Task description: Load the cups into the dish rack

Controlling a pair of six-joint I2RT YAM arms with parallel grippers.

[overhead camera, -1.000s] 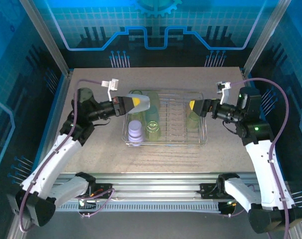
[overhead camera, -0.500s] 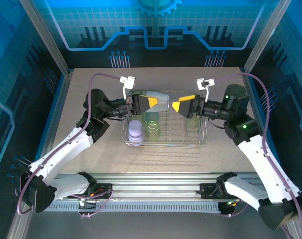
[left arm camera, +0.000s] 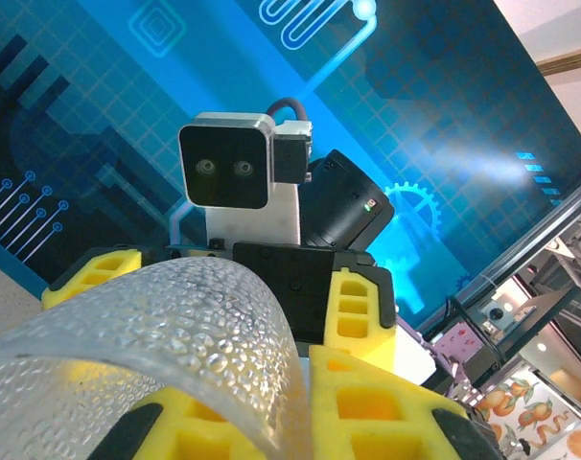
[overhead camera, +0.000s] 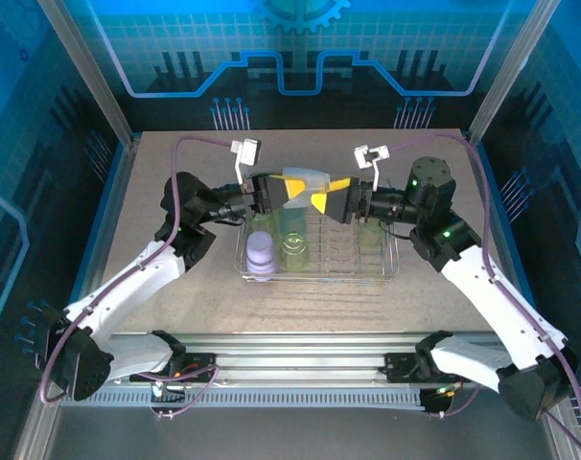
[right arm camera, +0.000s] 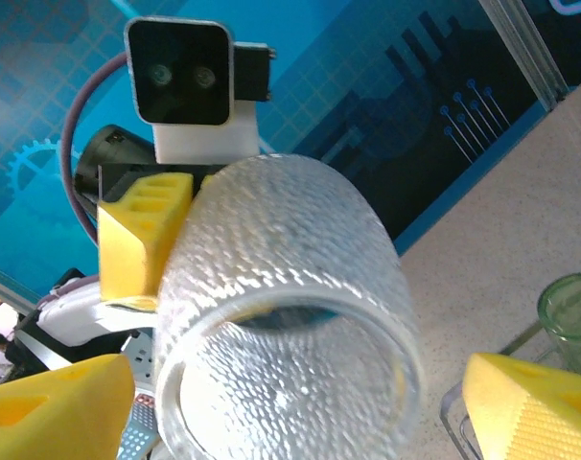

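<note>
Right now my left gripper (overhead camera: pixel 289 190) is clenched on a clear pebbled cup (overhead camera: pixel 307 179), holding it on its side in the air over the far part of the dish rack (overhead camera: pixel 319 279). The cup's base faces right, toward my right gripper (overhead camera: pixel 325 198). Its fingers (right arm camera: pixel 532 407) stand spread on either side of the base, apparently not touching. I read this as a handover, probably to reorient the cup. A lavender cup (overhead camera: pixel 261 251) and a yellow-green cup (overhead camera: pixel 293 249) sit in the rack's near-left part.
</note>
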